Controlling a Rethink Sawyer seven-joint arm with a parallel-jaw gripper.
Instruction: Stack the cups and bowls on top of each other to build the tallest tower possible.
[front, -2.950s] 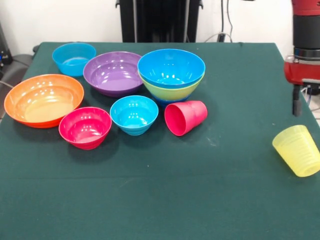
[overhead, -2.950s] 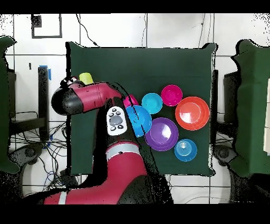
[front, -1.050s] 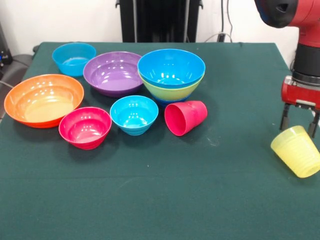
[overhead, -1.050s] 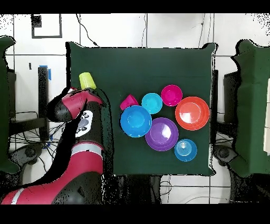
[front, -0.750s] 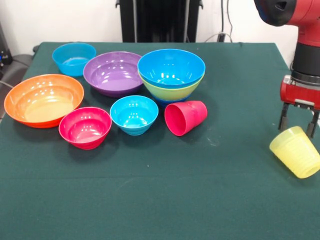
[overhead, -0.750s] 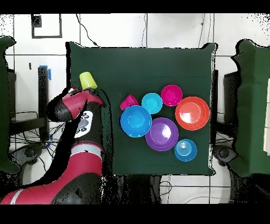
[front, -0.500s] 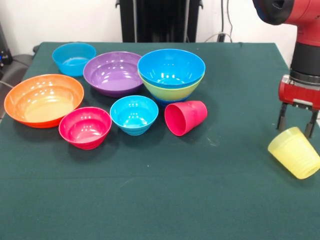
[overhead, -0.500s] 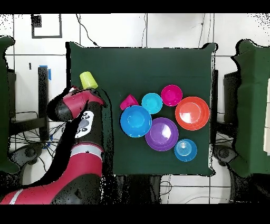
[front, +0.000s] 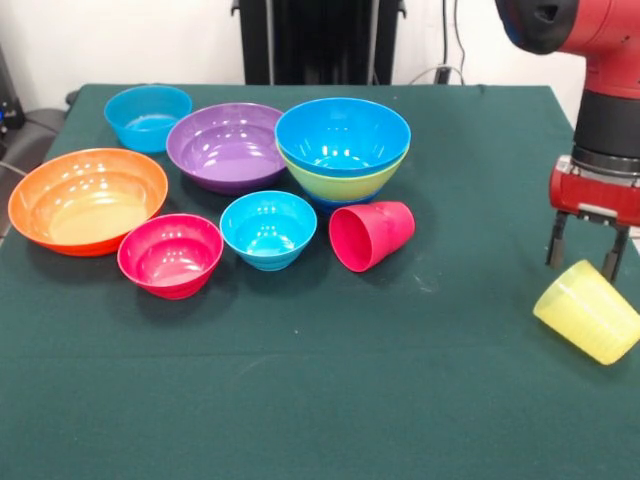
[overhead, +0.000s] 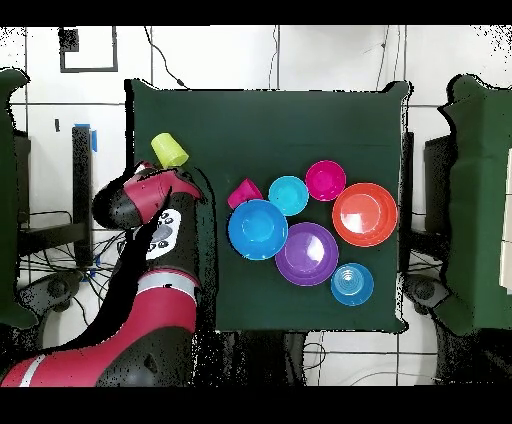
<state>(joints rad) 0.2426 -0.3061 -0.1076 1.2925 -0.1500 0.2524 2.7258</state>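
Meanwhile the gripper has shifted slightly inward and the yellow cup has slid with it along the bench, so no grasp yet. Its fingers stand spread, just behind the cup's rim. The cup lies tilted near the bench's edge, mouth toward the gripper, long axis slanting away.

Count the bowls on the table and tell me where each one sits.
7 show, all left of the table: orange, pink, small cyan, purple, small blue at the back, and big blue nested in lime green. Another may hide beneath.
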